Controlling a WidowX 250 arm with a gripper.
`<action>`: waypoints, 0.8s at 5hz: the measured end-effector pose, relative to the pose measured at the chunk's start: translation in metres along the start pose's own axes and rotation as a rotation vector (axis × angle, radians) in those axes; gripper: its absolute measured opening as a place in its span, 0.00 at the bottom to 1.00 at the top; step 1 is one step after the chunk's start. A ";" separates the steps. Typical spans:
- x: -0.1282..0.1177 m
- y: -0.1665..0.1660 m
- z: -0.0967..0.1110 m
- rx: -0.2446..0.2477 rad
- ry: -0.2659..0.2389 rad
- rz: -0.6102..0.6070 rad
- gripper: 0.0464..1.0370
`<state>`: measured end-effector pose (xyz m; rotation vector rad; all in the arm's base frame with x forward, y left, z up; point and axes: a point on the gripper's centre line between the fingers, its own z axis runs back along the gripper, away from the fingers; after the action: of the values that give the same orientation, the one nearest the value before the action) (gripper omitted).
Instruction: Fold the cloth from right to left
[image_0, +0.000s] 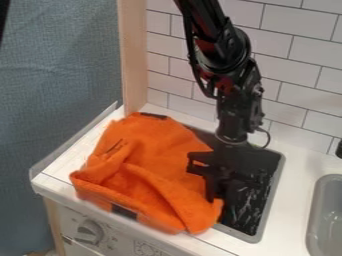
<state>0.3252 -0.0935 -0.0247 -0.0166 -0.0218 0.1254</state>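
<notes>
Orange cloth (157, 165) lying rumpled toward surface's (294, 167) left end, drooping over front edge. Claw (219, 195) hanging at cloth's right side; cannot tell if gripping. Shallow pinch risking slip; overhang possibly dragging cloth off front; creases threatening bunched fold.

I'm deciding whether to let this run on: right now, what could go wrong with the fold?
The orange cloth is already rumpled, with a raised ridge across its near part, so a fold might come out uneven. Its near edge lies along the front edge of the white counter, above the knob, so it could slip over. The gripper is at the cloth's right side in the view, but its hold is unclear; it might miss that edge.
</notes>
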 end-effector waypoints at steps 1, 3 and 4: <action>0.001 -0.014 0.004 -0.028 -0.001 -0.027 0.05; 0.004 -0.043 0.019 -0.091 0.005 -0.096 0.02; 0.010 -0.036 0.041 -0.109 -0.021 -0.115 0.02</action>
<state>0.3385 -0.1274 0.0176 -0.1227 -0.0508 0.0094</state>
